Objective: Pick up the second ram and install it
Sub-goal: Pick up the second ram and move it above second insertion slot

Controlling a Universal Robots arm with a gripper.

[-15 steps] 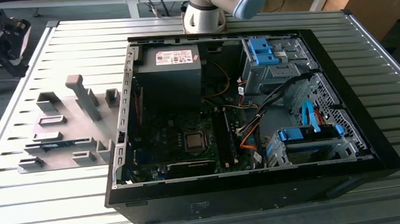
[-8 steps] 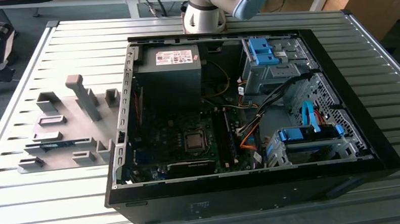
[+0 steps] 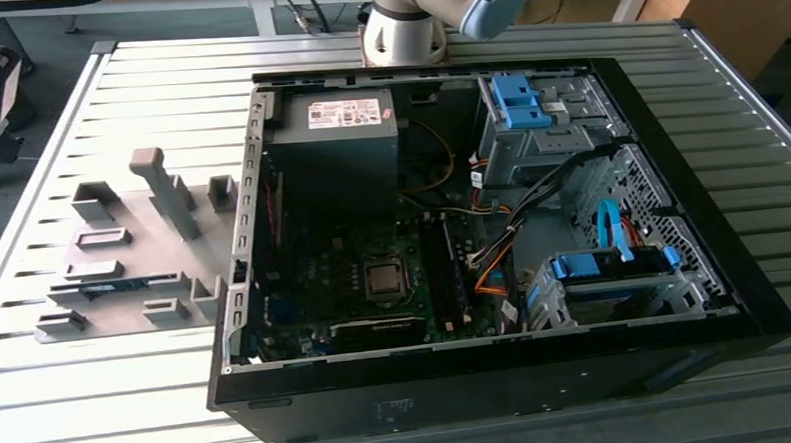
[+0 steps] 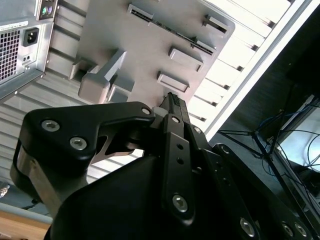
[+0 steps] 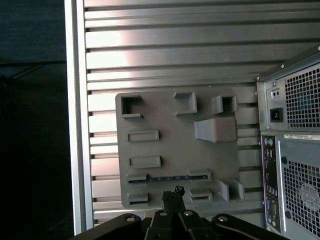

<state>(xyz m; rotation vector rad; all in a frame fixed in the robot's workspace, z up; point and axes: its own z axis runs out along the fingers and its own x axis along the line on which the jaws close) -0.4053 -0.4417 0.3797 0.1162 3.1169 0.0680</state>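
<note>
The second ram (image 5: 167, 177) is a thin blue-green stick lying on edge between two low blocks of the grey holder plate (image 5: 175, 150). In the exterior view the ram (image 3: 121, 285) sits near the front of that plate (image 3: 129, 243), at the exterior view's left of the open computer case (image 3: 718, 267). In the second wrist view the ram (image 4: 175, 32) is a dark strip across the plate. My gripper (image 5: 175, 191) hangs well above the plate, just beside the ram's line, its black fingers pressed together with nothing between them. The gripper's tips (image 4: 172, 98) also appear in the second wrist view.
The case holds a motherboard with long black slots (image 3: 441, 265), a power supply (image 3: 339, 134), blue drive cages (image 3: 612, 267) and loose cables. A tall grey post (image 3: 167, 191) and several blocks rise from the plate. The arm's base (image 3: 407, 26) stands behind the case on the slatted metal table (image 3: 110, 394).
</note>
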